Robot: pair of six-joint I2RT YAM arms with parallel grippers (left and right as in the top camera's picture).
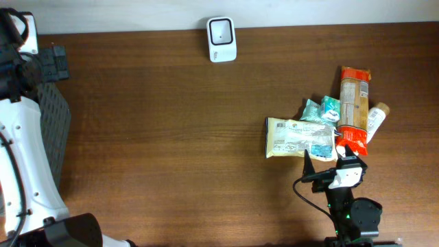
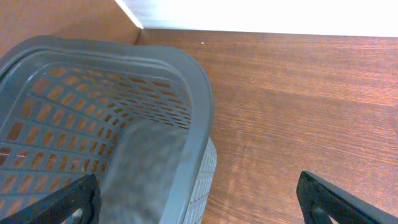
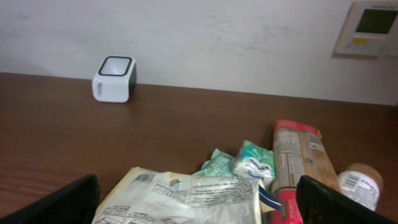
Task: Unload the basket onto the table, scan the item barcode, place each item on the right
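Brown wooden table (image 1: 171, 137) is shown with two robot arms. A grey slotted basket (image 2: 193, 81) is parked below and left of the left pincer (image 2: 202, 199), which is spread wide and empty; the basket is probably meant to receive scanned goods. The right pincer (image 1: 328, 158), likewise released and holding nothing, is poised at the near edge of a heap of groceries. Directly ahead of it a cream snack packet (image 1: 298, 137) is laid flat, printed side up, and is judged the likeliest pick. To its right a tall orange packet (image 1: 354, 103) is laid. Far ahead and left, a white scanner (image 1: 221, 40) is stood, window upward. Teal sachets (image 1: 322, 110) and a small bottle (image 1: 376, 118) are tucked alongside.
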